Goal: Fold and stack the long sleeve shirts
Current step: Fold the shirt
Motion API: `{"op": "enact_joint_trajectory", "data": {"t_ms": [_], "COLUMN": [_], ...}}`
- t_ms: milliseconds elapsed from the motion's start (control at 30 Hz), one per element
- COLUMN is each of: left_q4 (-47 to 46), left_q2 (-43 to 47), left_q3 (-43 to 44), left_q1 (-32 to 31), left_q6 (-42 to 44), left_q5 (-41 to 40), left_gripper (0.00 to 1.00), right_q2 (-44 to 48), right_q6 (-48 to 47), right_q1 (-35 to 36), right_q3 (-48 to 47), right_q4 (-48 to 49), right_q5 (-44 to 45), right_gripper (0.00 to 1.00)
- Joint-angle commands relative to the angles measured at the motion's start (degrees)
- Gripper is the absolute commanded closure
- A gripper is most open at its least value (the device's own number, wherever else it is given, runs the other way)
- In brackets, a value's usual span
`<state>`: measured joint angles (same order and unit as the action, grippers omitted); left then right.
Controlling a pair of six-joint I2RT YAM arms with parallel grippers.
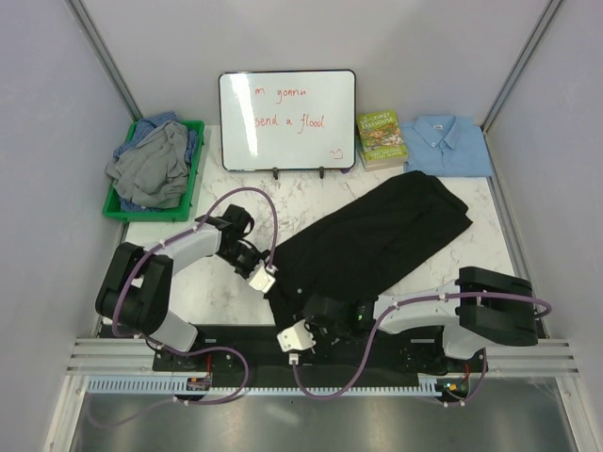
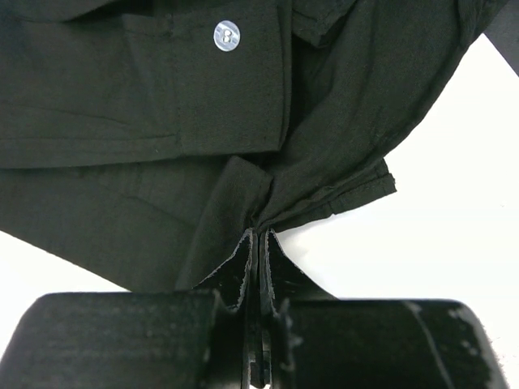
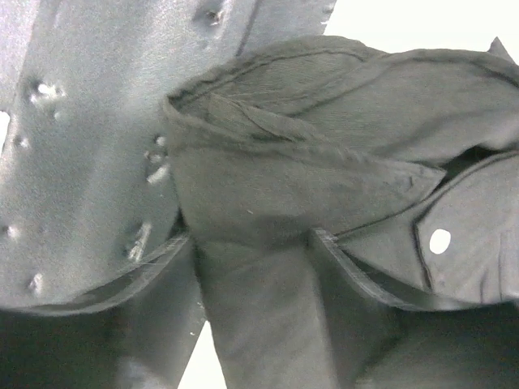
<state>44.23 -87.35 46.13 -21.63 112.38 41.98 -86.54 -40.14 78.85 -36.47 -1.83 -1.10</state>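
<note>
A plain black long sleeve shirt [image 1: 377, 235] lies spread diagonally across the middle of the table. My left gripper [image 1: 272, 286] is at its near left end. In the left wrist view this gripper [image 2: 259, 233] is shut on a bunched hem of the black shirt [image 2: 146, 121], beside a pale button [image 2: 226, 35]. My right gripper [image 1: 320, 311] is at the shirt's near edge. In the right wrist view it [image 3: 253, 239] stands open, with a folded band of the black shirt [image 3: 268, 178] lying between its fingers [image 3: 174, 253].
A folded light blue collared shirt [image 1: 448, 143] lies at the back right, next to a green-covered book [image 1: 379, 137]. A green bin [image 1: 117, 209] at the back left holds grey and blue shirts [image 1: 151, 165]. A whiteboard [image 1: 287, 121] stands at the back.
</note>
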Motion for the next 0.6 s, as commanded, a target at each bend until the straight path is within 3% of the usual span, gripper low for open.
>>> {"op": "enact_joint_trajectory", "data": {"t_ms": [0, 67, 100, 300, 567], "left_q4": [0.16, 0.07, 0.24, 1.56, 1.65], "left_q2": [-1.07, -0.98, -0.72, -0.10, -3.26], "left_q3": [1.16, 1.42, 1.51, 4.75, 17.57], "left_q1": [-0.08, -0.08, -0.08, -0.08, -1.31], "left_q6": [5.05, 4.87, 4.78, 2.86, -6.72], "left_q5": [0.39, 0.65, 0.82, 3.37, 10.40], "left_gripper": [0.98, 0.98, 0.98, 0.98, 0.98], "right_q2": [-1.61, -0.56, -0.12, 6.03, 16.13], "right_q6": [0.41, 1.03, 1.46, 2.79, 2.96], "right_q1": [-0.19, -0.36, -0.36, -0.36, -5.45], "right_q3": [-1.50, -1.85, -2.03, -3.35, -4.14], "right_q4": [1.39, 1.39, 1.39, -0.81, -10.72], "right_q5": [-1.36, -0.48, -0.13, 1.97, 3.21], "right_gripper": [0.55, 0.68, 0.80, 1.00, 1.00]}}
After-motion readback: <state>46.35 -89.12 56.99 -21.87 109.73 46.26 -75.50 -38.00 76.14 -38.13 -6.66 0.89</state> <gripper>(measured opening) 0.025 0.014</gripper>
